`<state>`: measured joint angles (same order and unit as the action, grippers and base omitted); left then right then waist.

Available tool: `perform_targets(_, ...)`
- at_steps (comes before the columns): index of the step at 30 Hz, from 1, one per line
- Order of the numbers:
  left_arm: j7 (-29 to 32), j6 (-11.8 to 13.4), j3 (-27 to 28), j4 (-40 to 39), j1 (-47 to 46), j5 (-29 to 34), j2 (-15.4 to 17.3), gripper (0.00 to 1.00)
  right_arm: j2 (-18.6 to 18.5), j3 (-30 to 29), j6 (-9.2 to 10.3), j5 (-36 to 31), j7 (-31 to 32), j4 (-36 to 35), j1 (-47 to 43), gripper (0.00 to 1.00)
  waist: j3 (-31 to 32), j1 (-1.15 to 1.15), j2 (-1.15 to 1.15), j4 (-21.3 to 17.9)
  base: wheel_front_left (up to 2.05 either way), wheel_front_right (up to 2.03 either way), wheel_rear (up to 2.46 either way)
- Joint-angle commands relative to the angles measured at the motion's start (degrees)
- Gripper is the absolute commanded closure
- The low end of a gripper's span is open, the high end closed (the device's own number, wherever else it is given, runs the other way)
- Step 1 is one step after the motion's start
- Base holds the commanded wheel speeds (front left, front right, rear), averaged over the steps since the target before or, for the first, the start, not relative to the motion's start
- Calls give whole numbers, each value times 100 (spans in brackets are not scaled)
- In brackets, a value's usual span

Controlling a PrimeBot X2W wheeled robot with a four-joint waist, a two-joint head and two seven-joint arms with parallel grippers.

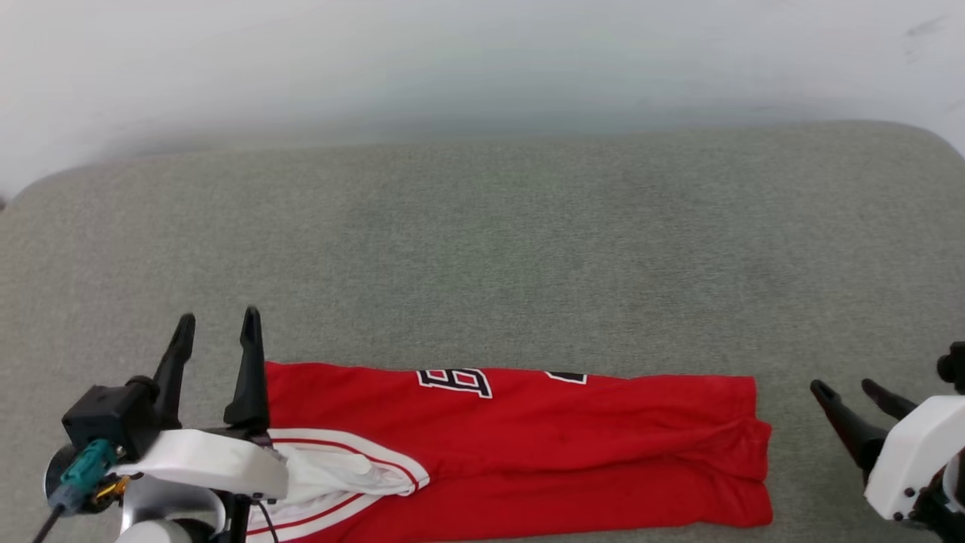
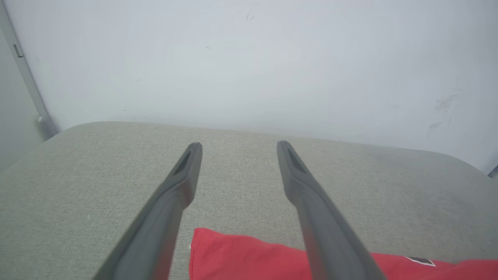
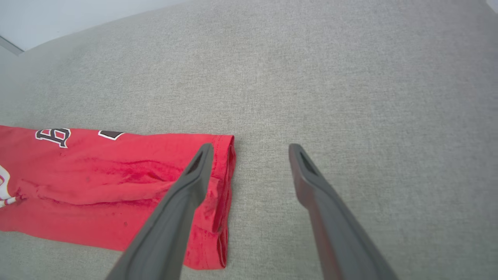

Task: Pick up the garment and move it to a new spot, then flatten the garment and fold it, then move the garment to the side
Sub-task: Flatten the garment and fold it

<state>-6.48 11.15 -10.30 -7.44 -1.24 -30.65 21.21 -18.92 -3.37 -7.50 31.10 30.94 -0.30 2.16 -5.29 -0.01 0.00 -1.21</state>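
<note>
Red garment [image 1: 543,452], one, folded on grey surface [image 1: 482,249]; left fingers [image 1: 249,362], right fingers [image 1: 840,418], both pairs apart.

A bare indoor workroom: a grey cloth-covered table [image 1: 482,249] with rounded corners stands against a scuffed, plain white wall [image 2: 249,58].

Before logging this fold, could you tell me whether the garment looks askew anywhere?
Slightly: on the garment, the white striped section by the left gripper is bunched, and the right-end layers do not line up.
</note>
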Motion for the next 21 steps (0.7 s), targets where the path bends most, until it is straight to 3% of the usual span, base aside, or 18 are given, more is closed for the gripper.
perform_targets(1,-169,81,-48,-116,-108,200,-28,0,-30,-101,2,-80,226,-142,38,0,-96,1,0,109,0,0,0)
perform_targets(8,-441,242,-306,-390,-315,664,-121,0,88,-123,2,-155,970,-155,78,0,-474,1,0,416,0,0,0)
perform_targets(20,-316,176,-623,-384,-451,881,-64,0,491,305,1,360,1301,886,68,0,-785,1,0,654,0,0,0)
perform_targets(21,-288,154,-653,-377,-460,903,-39,0,488,343,1,380,1339,922,77,10,-775,1,0,650,0,0,0)
